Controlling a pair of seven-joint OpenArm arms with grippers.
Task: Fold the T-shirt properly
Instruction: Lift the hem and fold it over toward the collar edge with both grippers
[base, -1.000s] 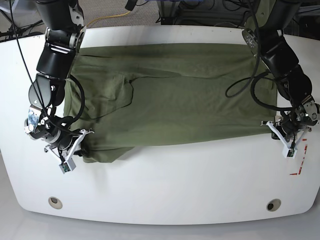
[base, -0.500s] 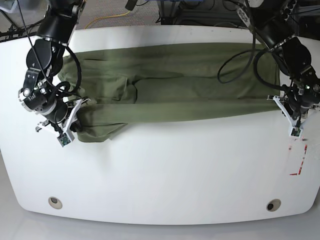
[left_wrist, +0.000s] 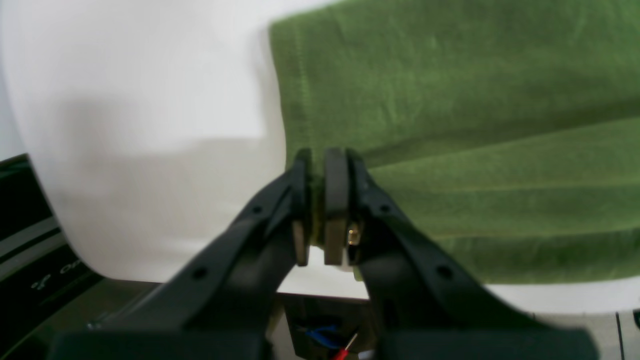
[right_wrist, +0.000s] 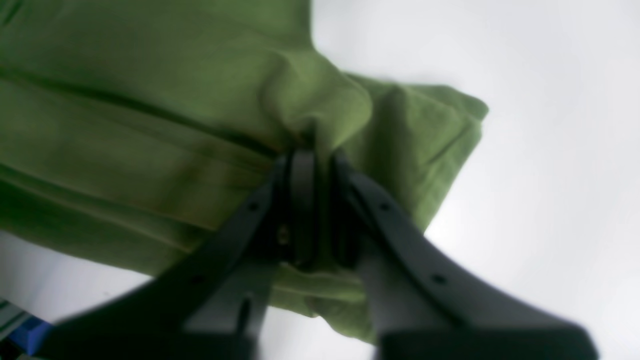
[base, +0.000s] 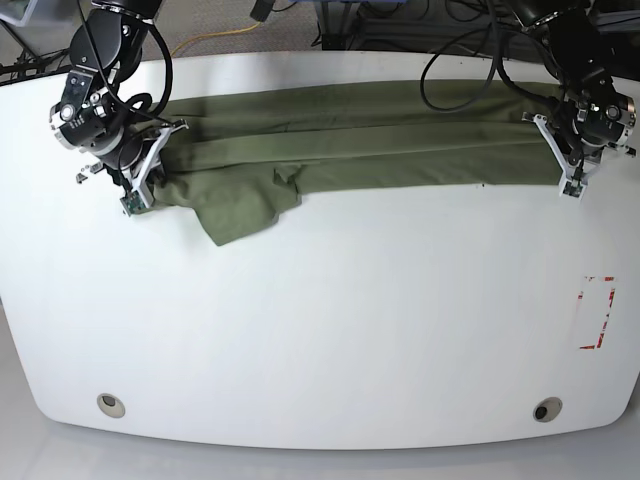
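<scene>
We see a white table with rounded corners. On its far part lies the green T-shirt, folded into a long band, one sleeve flap toward us. Two round holes sit near the front edge; red tape marks lie at the right.

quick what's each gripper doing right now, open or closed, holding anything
Left gripper: closed, fingers pinching the hemmed edge of the T-shirt.
Right gripper: closed on a bunched fold of the T-shirt.
</scene>
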